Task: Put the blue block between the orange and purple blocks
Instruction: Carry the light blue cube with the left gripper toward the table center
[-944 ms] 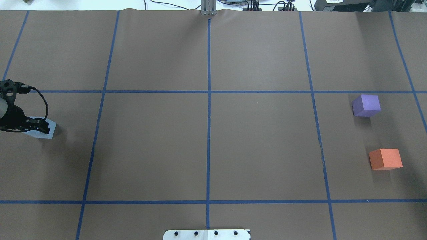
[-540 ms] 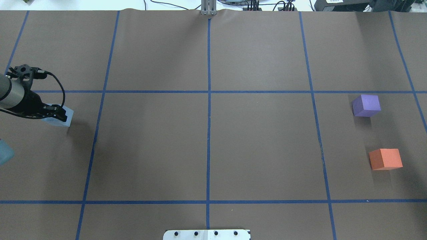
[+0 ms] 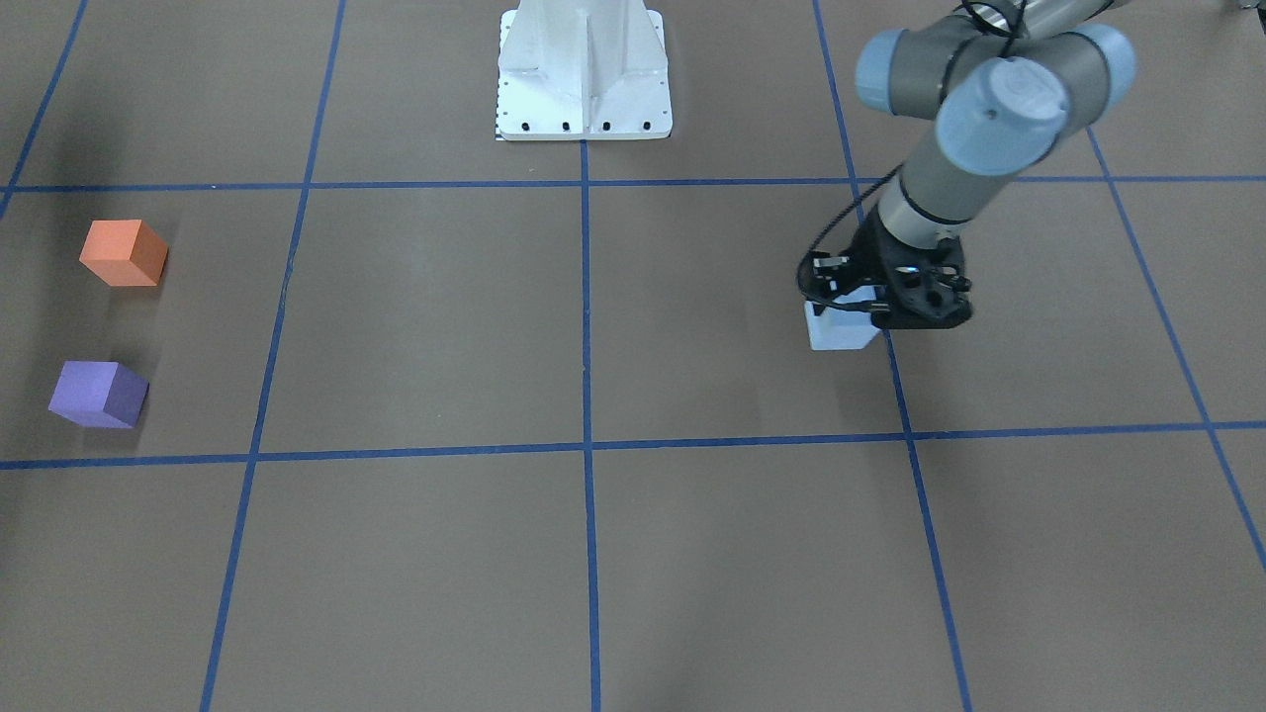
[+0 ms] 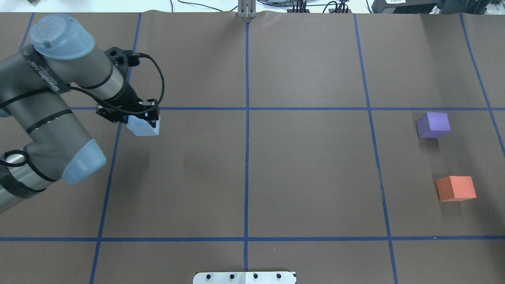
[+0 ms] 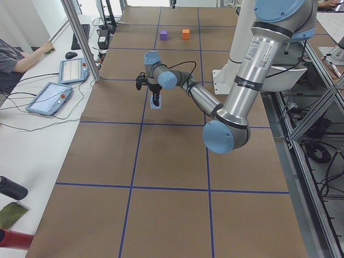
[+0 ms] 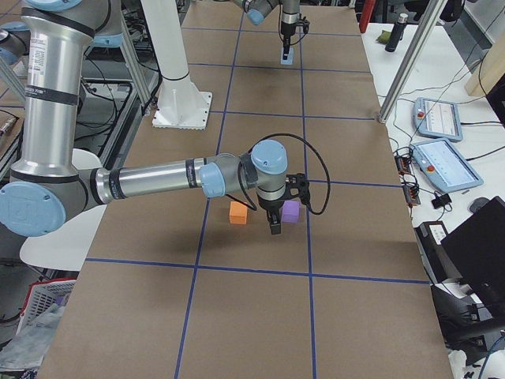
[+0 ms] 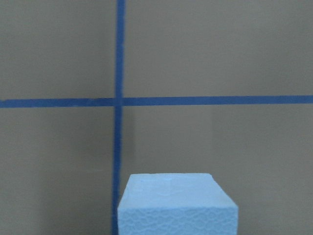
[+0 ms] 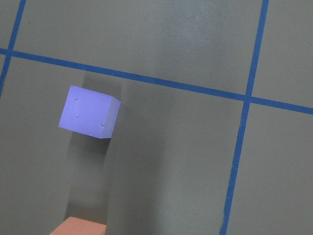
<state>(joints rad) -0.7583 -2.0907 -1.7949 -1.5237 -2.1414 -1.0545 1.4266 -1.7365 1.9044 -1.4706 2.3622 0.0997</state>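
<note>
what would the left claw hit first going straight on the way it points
The left claw points down, so the blue block it holds would likely meet bare table near a tape crossing; nothing else shows below.

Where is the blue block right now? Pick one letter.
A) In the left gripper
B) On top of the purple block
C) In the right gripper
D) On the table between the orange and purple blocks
A: the left gripper is closed on the blue block, far across the table from the purple block and the orange block.

Overhead and front views opposed, both showing purple block (image 4: pixel 433 124), wrist cameras close
</note>
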